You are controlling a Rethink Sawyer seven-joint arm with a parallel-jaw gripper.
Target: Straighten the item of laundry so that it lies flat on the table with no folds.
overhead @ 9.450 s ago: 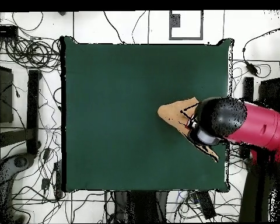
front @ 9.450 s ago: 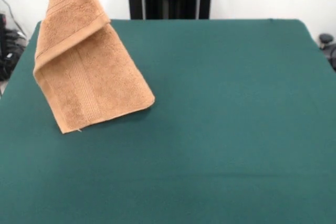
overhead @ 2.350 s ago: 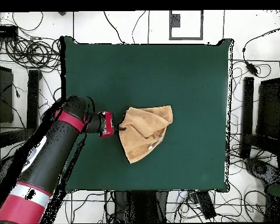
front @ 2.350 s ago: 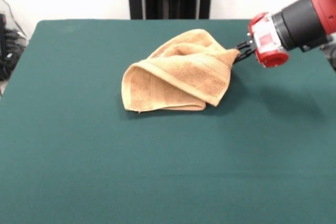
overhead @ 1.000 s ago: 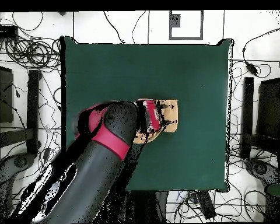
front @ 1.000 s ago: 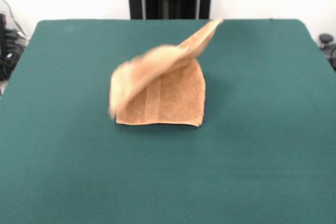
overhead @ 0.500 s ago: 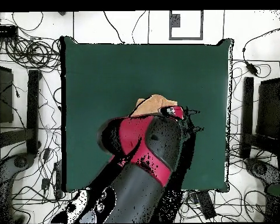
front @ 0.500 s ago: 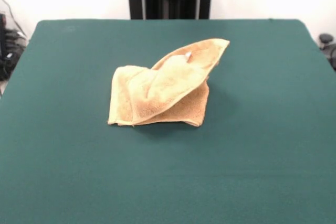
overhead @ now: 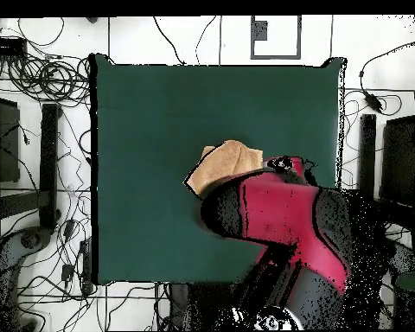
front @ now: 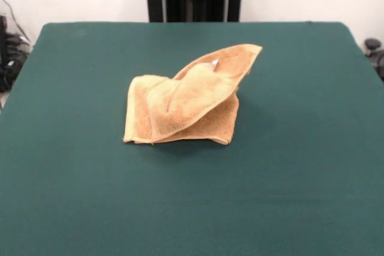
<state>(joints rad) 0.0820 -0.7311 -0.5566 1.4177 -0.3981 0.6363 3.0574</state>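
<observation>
The tan terry hand towel is lying crumpled near the middle of the dark green felt table, unchanged since half a second ago. The red and black arm is swinging away overhead; its gripper is spread. Folds are remaining.

Overhead: arm hides part of towel.

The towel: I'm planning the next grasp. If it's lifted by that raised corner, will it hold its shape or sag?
The towel will probably sag: it lies in soft, overlapping folds on the table. Its looped pile looks grippy, so it will likely drag rather than slide. Lower layers may trail and stay folded.
</observation>
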